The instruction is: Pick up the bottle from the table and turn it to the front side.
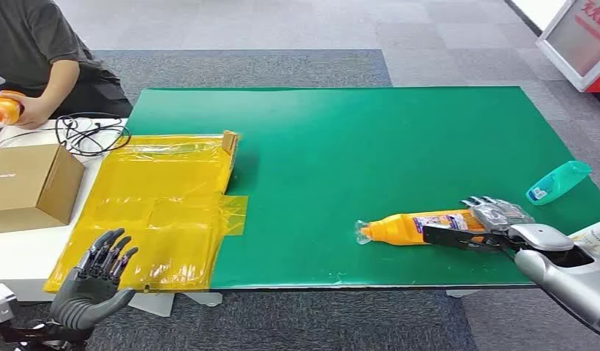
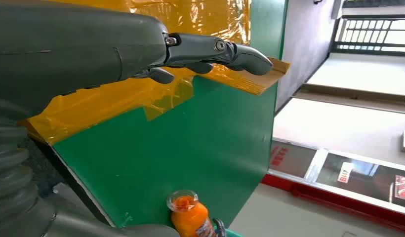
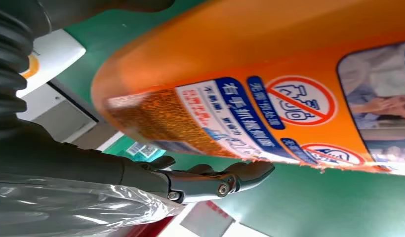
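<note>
Green matting covers the table (image 1: 341, 131), and near its front edge lies the orange bottle (image 1: 421, 226) on its side, clear cap pointing toward the yellow plastic sheet (image 1: 162, 212). The right hand (image 1: 481, 223) is around the bottle's base end, fingers over the top and thumb along the near side; whether it truly grips yet, I cannot tell. Up close, the label with its warning symbols faces the wrist camera. It looks a rigid, smooth plastic bottle, probably slippery on the glossy label, and if full, heavy toward the base, so the wide body is the place to hold. Off to the far right sits a teal bottle (image 1: 559, 182). The left hand (image 1: 92, 281) is raised near the table edge, fingers spread, holding nothing. A person sits at the far left with another orange bottle (image 1: 4, 108).
</note>
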Motion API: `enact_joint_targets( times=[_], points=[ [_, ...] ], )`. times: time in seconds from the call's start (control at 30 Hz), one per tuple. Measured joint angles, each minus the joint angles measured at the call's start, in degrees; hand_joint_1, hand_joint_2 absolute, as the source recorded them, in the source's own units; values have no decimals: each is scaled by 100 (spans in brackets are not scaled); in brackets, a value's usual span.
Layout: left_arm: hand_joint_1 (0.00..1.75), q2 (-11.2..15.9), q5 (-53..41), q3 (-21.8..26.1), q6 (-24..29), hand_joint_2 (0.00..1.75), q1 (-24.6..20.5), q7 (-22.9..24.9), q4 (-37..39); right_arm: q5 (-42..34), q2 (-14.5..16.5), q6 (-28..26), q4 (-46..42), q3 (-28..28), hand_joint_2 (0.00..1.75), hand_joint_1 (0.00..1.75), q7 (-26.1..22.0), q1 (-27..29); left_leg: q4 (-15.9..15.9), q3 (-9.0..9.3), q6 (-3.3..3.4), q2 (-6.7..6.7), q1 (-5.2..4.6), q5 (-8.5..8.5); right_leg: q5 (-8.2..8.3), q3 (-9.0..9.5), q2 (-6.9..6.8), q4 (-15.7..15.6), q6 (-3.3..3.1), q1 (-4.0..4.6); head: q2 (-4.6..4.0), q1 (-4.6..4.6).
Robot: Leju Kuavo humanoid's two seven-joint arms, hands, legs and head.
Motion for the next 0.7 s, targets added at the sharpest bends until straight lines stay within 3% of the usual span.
enact_joint_targets(
  times=[0.1,0.23,0.53,0.7],
  points=[
    [0,13,41,-19,27,175,-3,-2,0,-125,28,26,159,86,175,8,-33,-77,0,-1,0,-3,0,0,0,0,-3,0,0,0,0,1],
    [0,57,116,-62,70,175,-13,9,0,-310,81,102,374,231,175,175,-53,-188,0,0,0,-3,0,0,0,0,-3,0,0,1,0,1],
    [0,111,172,-122,90,175,-12,13,0,-479,108,46,510,389,175,175,-52,-321,0,5,0,-3,0,0,0,3,-3,0,0,1,0,1],
    [0,113,171,-127,95,175,17,-7,-2,-716,59,-323,238,355,175,175,-9,-120,1,6,0,-3,0,0,0,2,-4,0,0,1,0,1]
  ],
)
